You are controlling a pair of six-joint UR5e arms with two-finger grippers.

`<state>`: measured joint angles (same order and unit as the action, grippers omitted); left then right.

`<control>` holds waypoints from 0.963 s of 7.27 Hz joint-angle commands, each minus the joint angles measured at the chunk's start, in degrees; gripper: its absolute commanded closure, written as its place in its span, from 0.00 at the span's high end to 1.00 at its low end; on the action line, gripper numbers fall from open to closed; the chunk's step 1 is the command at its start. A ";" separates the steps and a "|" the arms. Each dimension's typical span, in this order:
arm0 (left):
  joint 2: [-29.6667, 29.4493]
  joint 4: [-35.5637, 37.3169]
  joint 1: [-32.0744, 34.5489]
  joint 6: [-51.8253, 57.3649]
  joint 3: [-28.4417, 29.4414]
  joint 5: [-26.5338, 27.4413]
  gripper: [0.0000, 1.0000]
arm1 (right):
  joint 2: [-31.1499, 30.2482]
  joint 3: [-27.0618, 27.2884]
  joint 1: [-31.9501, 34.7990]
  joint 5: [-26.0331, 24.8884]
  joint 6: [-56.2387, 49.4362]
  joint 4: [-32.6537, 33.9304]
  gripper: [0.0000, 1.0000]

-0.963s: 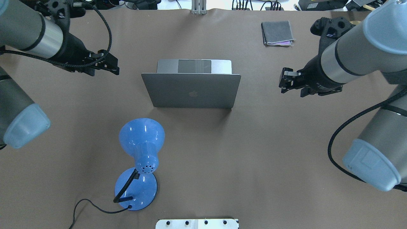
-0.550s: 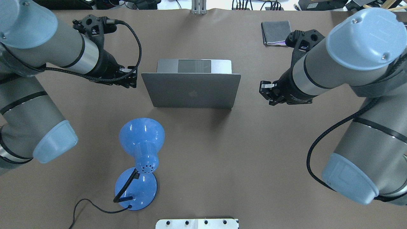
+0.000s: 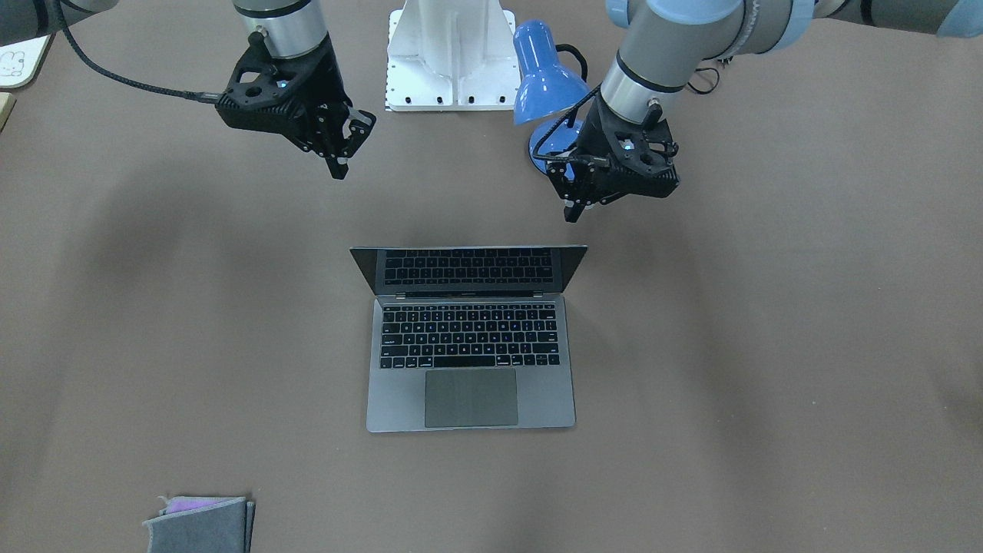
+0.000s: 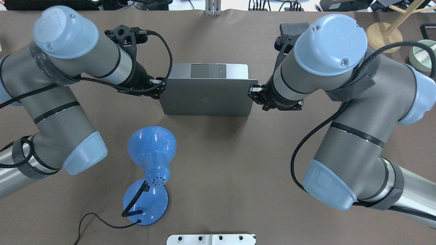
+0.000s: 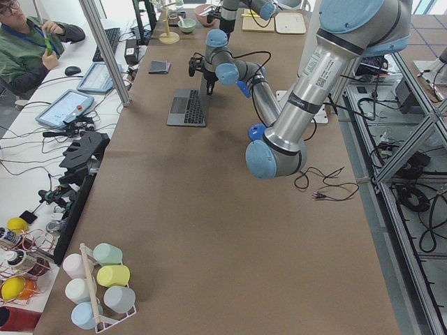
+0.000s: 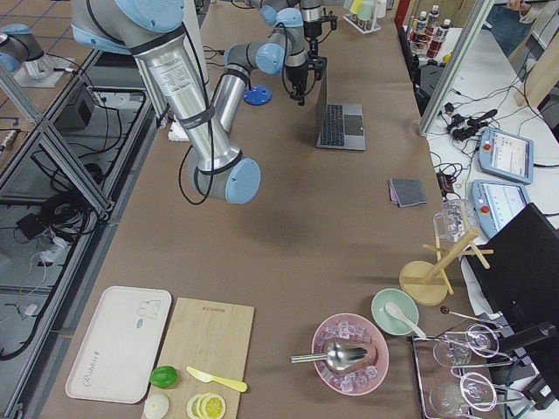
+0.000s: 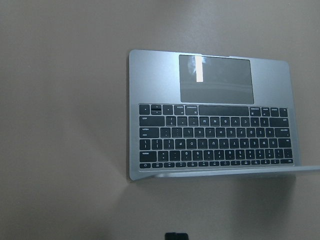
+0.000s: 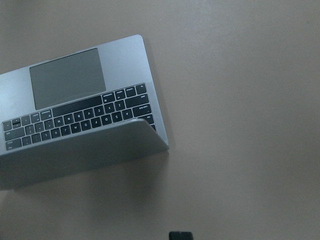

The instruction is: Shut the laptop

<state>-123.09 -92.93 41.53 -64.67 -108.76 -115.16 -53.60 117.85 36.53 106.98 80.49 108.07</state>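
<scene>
The space-grey laptop (image 4: 207, 97) stands open mid-table, its lid tilted up with the logo side toward the robot. Its keyboard and trackpad show in the front view (image 3: 470, 361). My left gripper (image 4: 158, 90) is shut and empty, hovering by the lid's top left corner. In the front view it (image 3: 570, 211) hangs just behind the lid, apart from it. My right gripper (image 4: 253, 94) is shut and empty by the lid's top right corner, and is higher in the front view (image 3: 338, 161). Both wrist views look down on the laptop (image 7: 210, 115) (image 8: 75, 100).
A blue desk lamp (image 4: 151, 149) with its cord stands on the robot's side of the laptop, toward the left arm. A folded grey felt cloth (image 3: 201, 526) lies at the far right corner. The white robot base plate (image 3: 453, 54) is at the near edge.
Both arms have swung inward from the table's sides, bringing the grippers to the lid's two top corners. The laptop has not moved and its lid stands at the same angle.
</scene>
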 commanded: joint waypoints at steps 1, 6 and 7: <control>-1.09 0.03 -1.88 -2.20 0.74 1.50 0.00 | 2.09 -3.57 -0.31 -1.07 0.45 -0.92 0.00; -3.73 -0.06 -2.42 -2.04 4.16 2.04 0.00 | 5.17 -12.11 -0.23 -2.30 1.51 -7.17 0.00; -4.61 -0.06 -2.42 -1.87 5.39 2.04 0.00 | 5.52 -12.73 -0.23 -2.74 1.42 -7.17 0.00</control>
<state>-126.63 -92.98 39.12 -66.73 -104.91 -113.15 -48.48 105.92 36.29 104.64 81.98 100.96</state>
